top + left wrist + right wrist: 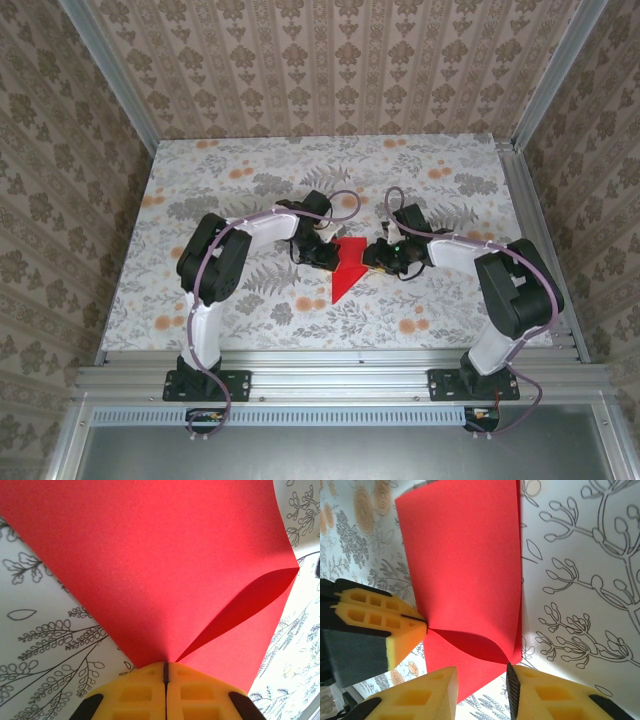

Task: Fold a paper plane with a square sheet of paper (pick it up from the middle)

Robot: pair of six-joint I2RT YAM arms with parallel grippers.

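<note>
Sheet of paper (347,272), folded, mid-frame over the flowered table (250,170), is pinched by the clenched left gripper (331,258), the released right gripper (373,258) straddling its edge.

The red paper (150,570) looks matt and grainy.
</note>
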